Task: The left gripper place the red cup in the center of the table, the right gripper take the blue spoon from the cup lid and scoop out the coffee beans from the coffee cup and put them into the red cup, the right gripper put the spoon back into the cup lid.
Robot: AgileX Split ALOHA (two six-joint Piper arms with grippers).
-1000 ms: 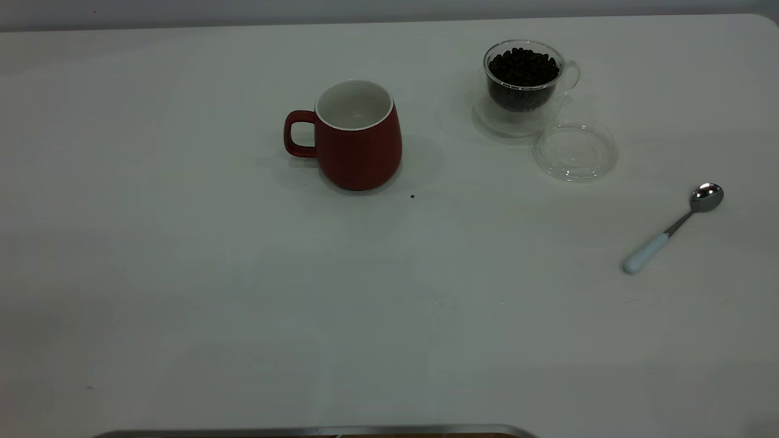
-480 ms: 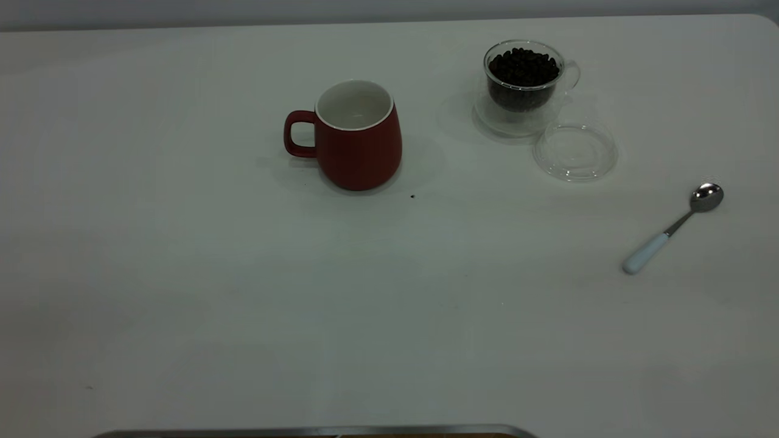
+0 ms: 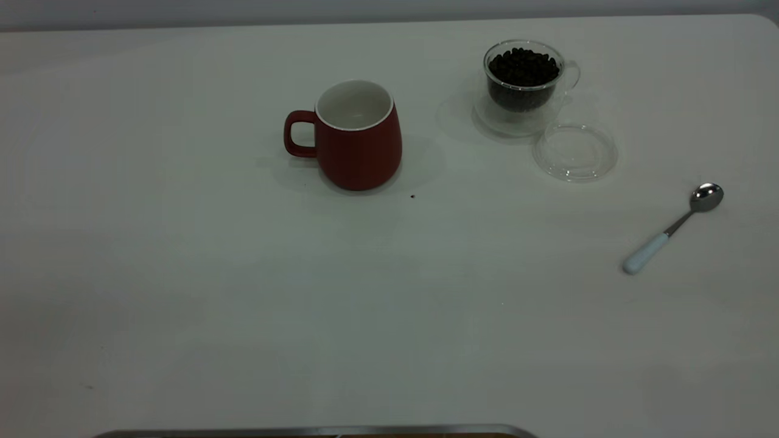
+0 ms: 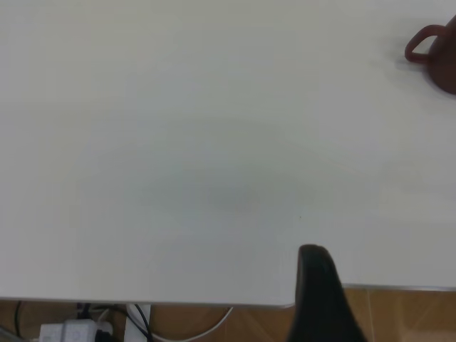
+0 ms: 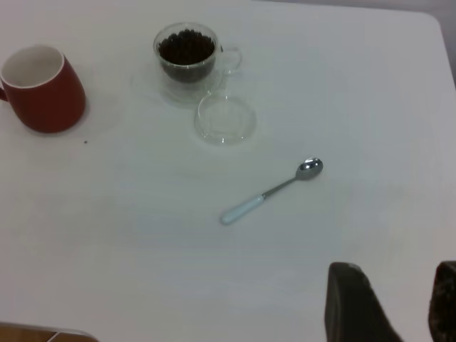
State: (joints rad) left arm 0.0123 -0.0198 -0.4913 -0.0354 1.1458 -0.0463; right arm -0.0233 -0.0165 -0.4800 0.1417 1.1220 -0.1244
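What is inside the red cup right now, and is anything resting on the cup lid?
The red cup shows only its white inner wall; its bottom is hidden by the near rim. The cup lid holds nothing; the blue spoon lies apart on the table.

Dim, soft shadows, wrist views perhaps blurred

Black fingers (image 5: 353,306), matte, rounded tips.

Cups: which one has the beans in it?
The clear glass cup. It is full of dark beans; the red cup shows only its empty white inside.
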